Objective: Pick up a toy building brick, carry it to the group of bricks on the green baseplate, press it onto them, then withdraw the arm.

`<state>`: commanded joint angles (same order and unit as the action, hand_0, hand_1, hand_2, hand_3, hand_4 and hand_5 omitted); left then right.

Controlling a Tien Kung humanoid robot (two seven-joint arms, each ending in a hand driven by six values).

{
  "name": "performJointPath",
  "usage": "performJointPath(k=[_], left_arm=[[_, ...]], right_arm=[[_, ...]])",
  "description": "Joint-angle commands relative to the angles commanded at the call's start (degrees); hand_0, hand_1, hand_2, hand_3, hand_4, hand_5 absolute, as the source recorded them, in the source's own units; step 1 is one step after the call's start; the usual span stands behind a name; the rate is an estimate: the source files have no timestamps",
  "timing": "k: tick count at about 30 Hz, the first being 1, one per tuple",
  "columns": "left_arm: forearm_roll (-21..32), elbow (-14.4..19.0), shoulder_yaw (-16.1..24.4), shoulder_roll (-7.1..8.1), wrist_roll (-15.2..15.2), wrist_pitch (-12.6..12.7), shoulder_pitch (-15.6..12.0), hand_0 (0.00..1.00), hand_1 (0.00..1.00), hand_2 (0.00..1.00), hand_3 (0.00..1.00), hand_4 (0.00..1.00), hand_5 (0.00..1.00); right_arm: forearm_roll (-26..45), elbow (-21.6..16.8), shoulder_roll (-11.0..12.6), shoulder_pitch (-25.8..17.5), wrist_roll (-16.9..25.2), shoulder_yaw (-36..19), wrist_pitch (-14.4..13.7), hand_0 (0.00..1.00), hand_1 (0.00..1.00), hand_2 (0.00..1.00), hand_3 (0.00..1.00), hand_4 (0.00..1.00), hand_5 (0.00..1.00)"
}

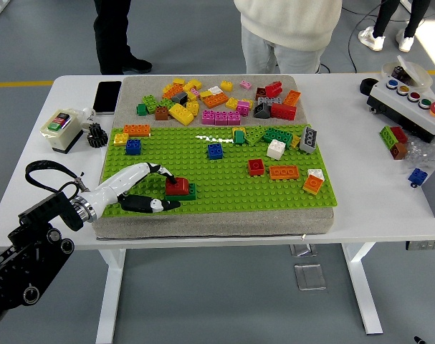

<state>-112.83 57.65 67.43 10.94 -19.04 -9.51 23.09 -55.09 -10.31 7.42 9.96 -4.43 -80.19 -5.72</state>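
1. The left robot hand [154, 188] reaches in from the lower left over the near-left part of the green baseplate [224, 193].
2. Its fingers are spread: a dark fingertip [171, 179] rests on top of the red brick [177, 186], while the thumb [151, 205] lies flat on the baseplate just in front, holding nothing.
3. The red brick sits on a dark green brick [188, 192], both seated on the baseplate studs.
4. The right robot hand is out of view.
5. Other bricks stand apart on the baseplate: a blue one [215, 150] near the middle, a red one [256, 166], a flat orange one [284, 172] beside it, and a white one [276, 149].
6. A loose pile of mixed bricks [217, 100] lies on the grey mat [131, 93] behind the baseplate.
7. On the white surface [375, 179], a phone [107, 96] and a button box [61, 129] lie at the left, a control box [410, 104] at the right.
8. A person in a cream top [289, 29] stands at the far side, hands not visible.
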Motion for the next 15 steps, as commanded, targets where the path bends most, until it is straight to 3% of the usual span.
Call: performJointPath(k=[15], left_arm=[[0.4, 1.5, -0.7, -0.09, 0.1, -0.3, -0.6, 0.913, 0.818, 0.775, 0.599, 0.998, 0.586]], right_arm=[[0.0, 0.0, 0.0, -0.1, 0.0, 0.0, 0.1, 0.759, 0.679, 0.728, 0.662, 0.928, 0.508]])
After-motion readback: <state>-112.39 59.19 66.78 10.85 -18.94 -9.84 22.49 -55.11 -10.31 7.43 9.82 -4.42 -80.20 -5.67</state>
